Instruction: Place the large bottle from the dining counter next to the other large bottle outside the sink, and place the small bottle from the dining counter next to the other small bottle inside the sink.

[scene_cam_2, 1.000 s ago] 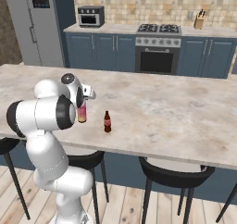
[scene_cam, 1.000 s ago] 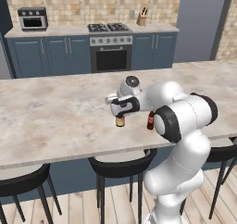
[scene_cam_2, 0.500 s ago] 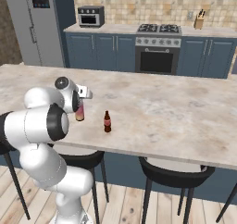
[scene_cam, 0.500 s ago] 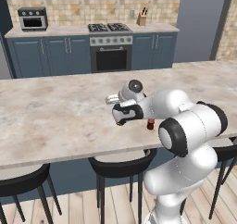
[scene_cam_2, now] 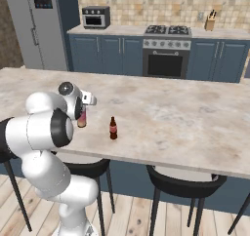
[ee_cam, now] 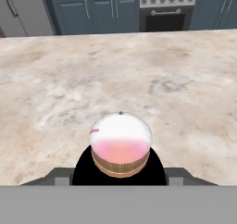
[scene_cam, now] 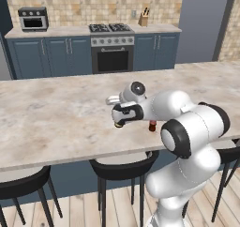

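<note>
The dining counter (scene_cam: 56,113) is a long beige marbled slab running across the foreground, with black round stools (scene_cam_2: 183,186) tucked under its near edge and pale wood plank flooring below. Behind it, a wall of dark blue cabinets (scene_cam: 56,57) carries a light worktop with a gas hob above a steel oven (scene_cam: 112,55), a small toaster oven (scene_cam: 33,18) to the left and a knife block (scene_cam: 144,18) to the right, all against a tan tiled backsplash. A tall grey fridge (scene_cam_2: 36,28) stands at the left end in the right base view. The gripper (scene_cam: 121,118) sits low over the counter near its front edge, clamped on the large bottle (scene_cam_2: 82,117), whose pink-to-yellow body shows just past the white arm; in the hand view the bottle's pale rounded cap is close up in front of the hand. The small bottle (scene_cam_2: 113,128) stands upright on the counter just beside it, apart from the gripper.
</note>
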You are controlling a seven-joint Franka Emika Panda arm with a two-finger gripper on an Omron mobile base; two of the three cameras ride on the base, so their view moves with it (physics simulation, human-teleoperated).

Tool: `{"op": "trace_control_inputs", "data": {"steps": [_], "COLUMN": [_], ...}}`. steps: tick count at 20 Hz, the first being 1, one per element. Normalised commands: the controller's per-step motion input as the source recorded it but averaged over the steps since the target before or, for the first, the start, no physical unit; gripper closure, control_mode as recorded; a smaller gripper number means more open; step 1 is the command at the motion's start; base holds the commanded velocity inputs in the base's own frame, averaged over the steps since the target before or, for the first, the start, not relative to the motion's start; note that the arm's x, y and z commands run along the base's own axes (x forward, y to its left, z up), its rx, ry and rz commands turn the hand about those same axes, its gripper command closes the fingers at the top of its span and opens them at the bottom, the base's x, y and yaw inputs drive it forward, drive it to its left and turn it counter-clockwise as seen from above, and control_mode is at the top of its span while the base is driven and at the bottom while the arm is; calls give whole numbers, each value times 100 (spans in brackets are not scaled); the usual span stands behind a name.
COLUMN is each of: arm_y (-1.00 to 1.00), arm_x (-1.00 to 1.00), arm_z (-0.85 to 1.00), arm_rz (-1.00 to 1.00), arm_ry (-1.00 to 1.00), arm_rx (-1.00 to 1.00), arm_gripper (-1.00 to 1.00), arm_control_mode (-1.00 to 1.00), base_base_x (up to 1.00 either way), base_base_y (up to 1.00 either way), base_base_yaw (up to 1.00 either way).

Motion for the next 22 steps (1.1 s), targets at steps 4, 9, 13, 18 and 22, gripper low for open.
{"op": "trace_control_inputs", "data": {"steps": [4,9,13,18,22], "arm_y": [0,0,0,0,0], "arm_x": [0,0,0,0,0], "arm_z": [0,0,0,0,0], "arm_rz": [0,0,0,0,0], "arm_ry": [0,0,0,0,0], "arm_rx": [8,0,0,0,0], "arm_gripper": [100,100,100,100,100], "arm_control_mode": [-100,100,100,100,100], "base_base_x": [0,-23,-53,-37,0], "base_base_y": [0,0,0,0,-8], "base_base_yaw": [0,0,0,0,0]}}
